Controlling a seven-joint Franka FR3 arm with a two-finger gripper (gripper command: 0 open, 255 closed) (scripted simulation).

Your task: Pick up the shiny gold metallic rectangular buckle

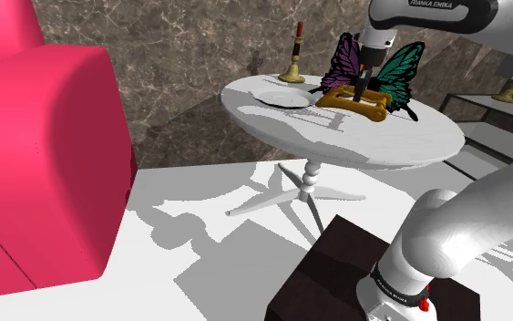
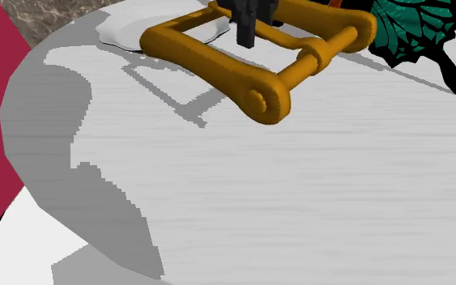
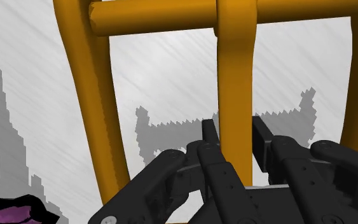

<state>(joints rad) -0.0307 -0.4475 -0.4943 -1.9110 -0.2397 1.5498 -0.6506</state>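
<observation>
The gold rectangular buckle (image 1: pixel 350 102) (image 2: pixel 218 69) hangs just above the round white table (image 1: pixel 382 141) (image 2: pixel 299 186); its shadow falls apart from it on the tabletop. My black gripper (image 1: pixel 361 94) (image 2: pixel 246 36) comes down into its frame from above. In the wrist view the gripper (image 3: pixel 234 124) is shut on the buckle's (image 3: pixel 234 76) middle bar, one finger pressed on each side. The frame's long sides run past the fingers on both sides.
A white plate (image 1: pixel 279 98) (image 2: pixel 125 28) lies beside the buckle. A butterfly ornament with purple and teal wings (image 1: pixel 400 73) (image 2: pixel 416 28) stands just behind it, and a brass candlestick (image 1: pixel 293 64) at the table's far edge. A pink sofa (image 1: pixel 35 155) occupies the shoulder view's left.
</observation>
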